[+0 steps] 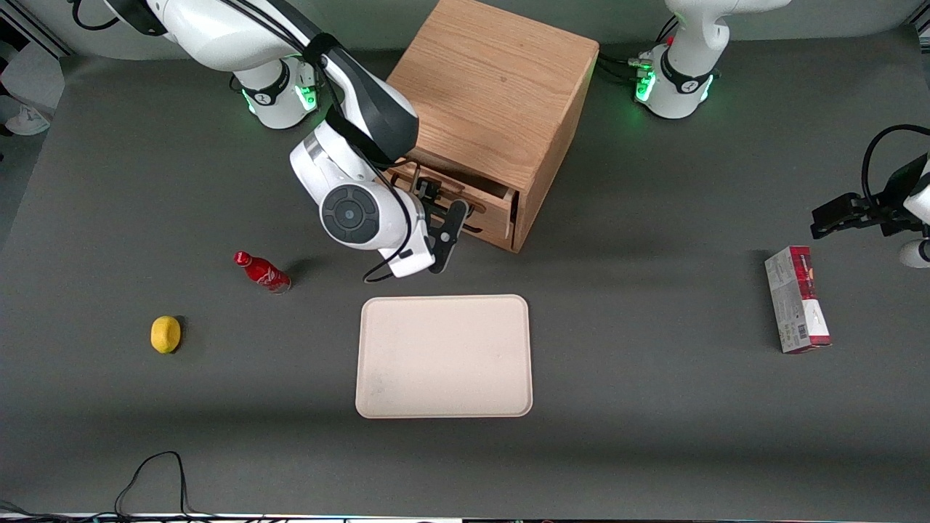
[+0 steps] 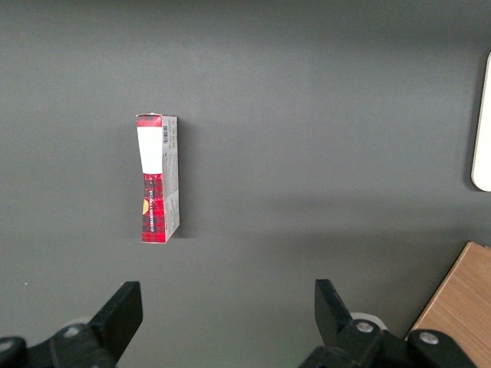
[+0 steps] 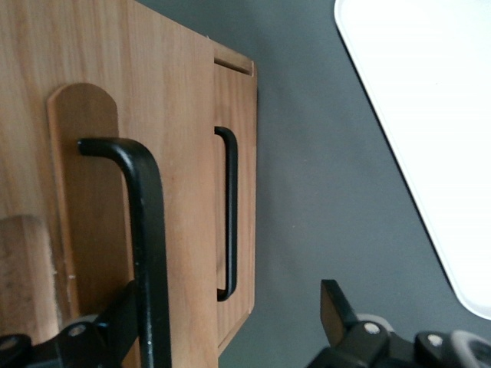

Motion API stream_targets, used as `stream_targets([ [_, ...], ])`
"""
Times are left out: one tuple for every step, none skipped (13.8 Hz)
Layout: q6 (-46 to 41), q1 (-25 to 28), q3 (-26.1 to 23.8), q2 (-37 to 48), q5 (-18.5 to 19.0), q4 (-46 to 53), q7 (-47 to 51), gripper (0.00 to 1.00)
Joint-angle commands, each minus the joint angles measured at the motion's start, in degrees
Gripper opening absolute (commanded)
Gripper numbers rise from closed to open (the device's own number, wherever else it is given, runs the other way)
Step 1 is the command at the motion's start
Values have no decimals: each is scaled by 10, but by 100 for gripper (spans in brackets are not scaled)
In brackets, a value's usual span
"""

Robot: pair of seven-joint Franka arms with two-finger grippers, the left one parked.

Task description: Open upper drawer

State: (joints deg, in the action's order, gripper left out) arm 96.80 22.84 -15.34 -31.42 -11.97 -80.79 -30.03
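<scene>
The light-oak cube cabinet (image 1: 494, 87) stands at the middle of the table, farther from the front camera than the tray. Its upper drawer (image 1: 495, 216) sticks out a little from the cabinet body, with a dark gap showing at its end. My right gripper (image 1: 440, 213) is open right in front of this drawer. In the right wrist view the upper drawer's front (image 3: 184, 153) carries a thick black bar handle (image 3: 147, 230). The handle runs between the spread fingers of the gripper (image 3: 230, 316), close against one fingertip (image 3: 121, 313). The lower drawer (image 3: 242, 115) and its handle (image 3: 229, 215) sit set back beneath.
A cream tray (image 1: 443, 356) lies nearer the front camera than the cabinet. A red bottle (image 1: 261, 272) and a lemon (image 1: 166, 334) lie toward the working arm's end. A red-and-white box (image 1: 796, 309), shown as the box (image 2: 158, 178) in the left wrist view, lies toward the parked arm's end.
</scene>
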Motion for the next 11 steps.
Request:
stream_targets([
  [8,-12,3,5,6,-4,-28,100],
  [8,-14,4,6,6,-3,-30,100],
  [8,-19,4,5,6,-3,-33,100],
  [8,-20,4,6,6,-2,-33,100],
  [8,-20,4,5,6,1,-33,100],
  [8,-20,4,5,7,5,-33,100],
  [9,-21,4,4,6,6,-33,100],
  [9,-21,4,4,6,7,-33,100],
  [9,-21,5,4,7,7,-33,100],
  [10,-23,7,3,10,7,-32,100],
  [9,-24,9,3,12,9,-33,100],
])
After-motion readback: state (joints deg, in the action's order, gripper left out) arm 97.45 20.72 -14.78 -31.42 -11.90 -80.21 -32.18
